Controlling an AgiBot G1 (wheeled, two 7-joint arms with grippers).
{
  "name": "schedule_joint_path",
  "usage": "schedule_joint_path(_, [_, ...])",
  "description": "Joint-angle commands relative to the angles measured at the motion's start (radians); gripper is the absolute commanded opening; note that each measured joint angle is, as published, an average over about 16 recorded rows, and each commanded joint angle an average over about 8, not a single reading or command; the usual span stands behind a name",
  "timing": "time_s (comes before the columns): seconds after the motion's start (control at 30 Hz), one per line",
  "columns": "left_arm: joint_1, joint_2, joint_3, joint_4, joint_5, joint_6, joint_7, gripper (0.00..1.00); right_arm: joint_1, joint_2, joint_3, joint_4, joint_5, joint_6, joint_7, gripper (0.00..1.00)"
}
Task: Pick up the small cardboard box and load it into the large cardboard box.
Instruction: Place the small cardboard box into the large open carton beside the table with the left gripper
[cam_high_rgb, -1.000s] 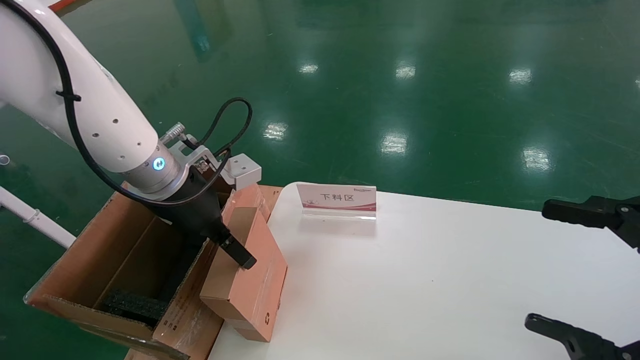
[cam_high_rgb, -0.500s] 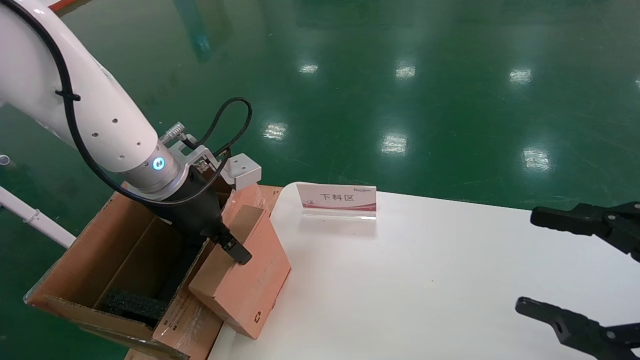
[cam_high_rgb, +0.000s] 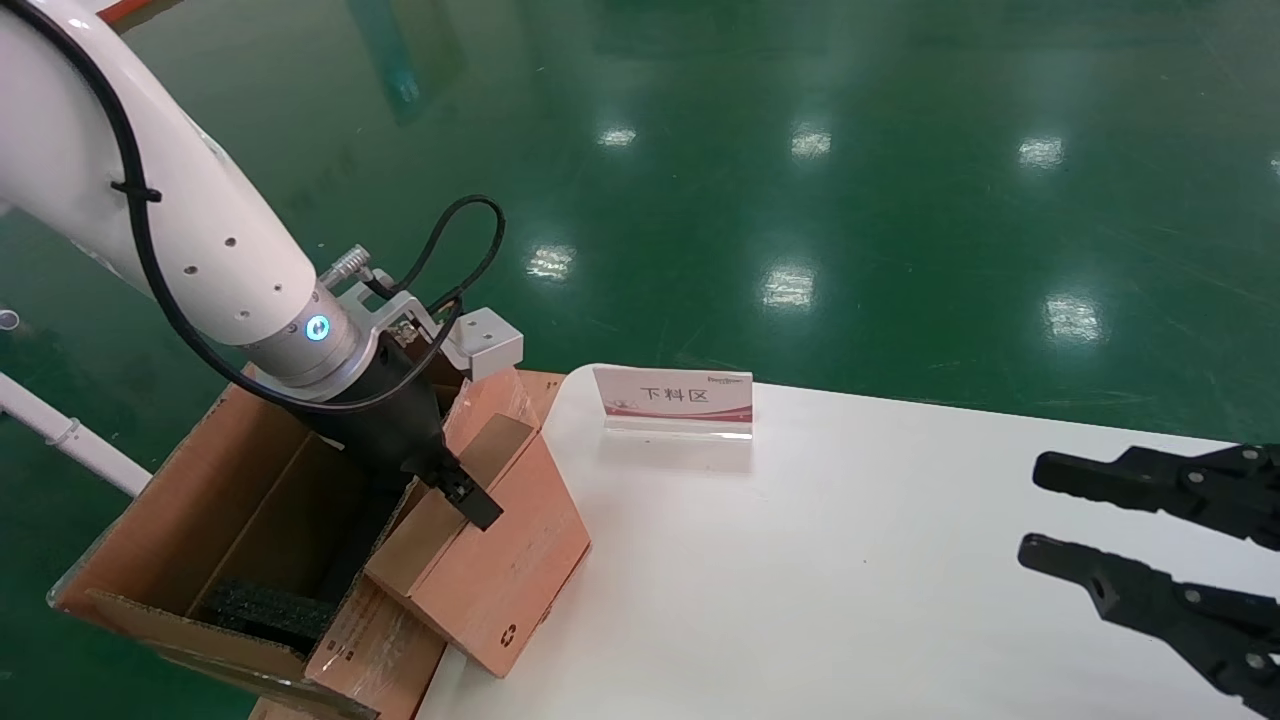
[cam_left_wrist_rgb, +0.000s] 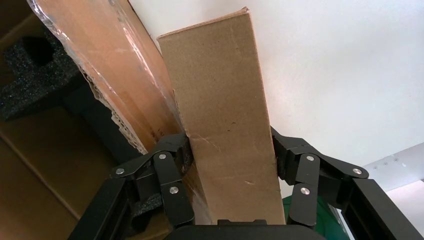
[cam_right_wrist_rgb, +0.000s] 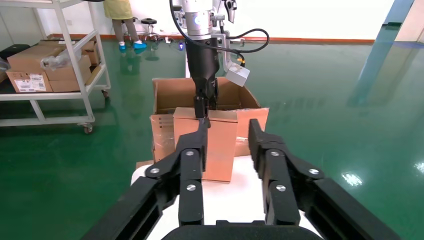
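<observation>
My left gripper (cam_high_rgb: 462, 492) is shut on the small cardboard box (cam_high_rgb: 495, 560), pinching its narrow top face (cam_left_wrist_rgb: 220, 115). The box stands upright beside the taped flap (cam_high_rgb: 375, 640) of the large cardboard box (cam_high_rgb: 190, 510) at the table's left end; its lower edge with the recycling symbol rests by the table corner. Black foam (cam_high_rgb: 265, 608) lies inside the large box. In the right wrist view the small box (cam_right_wrist_rgb: 220, 145) stands in front of the large box (cam_right_wrist_rgb: 167, 95). My right gripper (cam_high_rgb: 1030, 512) is open and empty over the table's right side.
A white table (cam_high_rgb: 850, 580) carries a small sign stand (cam_high_rgb: 674, 398) near its far edge. Green floor surrounds the table. A shelf cart with cartons (cam_right_wrist_rgb: 45, 70) stands far off in the right wrist view.
The left gripper has closed on the small box's top. The right gripper has moved left, further into the head view.
</observation>
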Motion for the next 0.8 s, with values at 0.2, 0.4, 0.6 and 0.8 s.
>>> schedule_joint_path(0.2, [-0.039,-0.014,-0.031,0.035,-0.026,-0.012,0.022,0.00,0.000,0.000,0.000,0.000,0.000,0.000,0.000,1.00])
schedule_joint_path(0.4, [-0.101,-0.032,-0.082,0.101,-0.070,-0.026,0.075,0.00,0.000,0.000,-0.001,-0.001,0.000,0.000,-0.001,1.00])
schedule_joint_path(0.6, [-0.181,-0.042,-0.136,0.203,-0.090,-0.047,0.161,0.00,0.001,0.000,-0.001,-0.001,0.001,0.000,-0.001,1.00])
schedule_joint_path(0.8, [-0.262,-0.038,-0.163,0.325,-0.072,-0.034,0.268,0.00,0.001,0.000,-0.002,-0.001,0.001,0.000,-0.001,1.00])
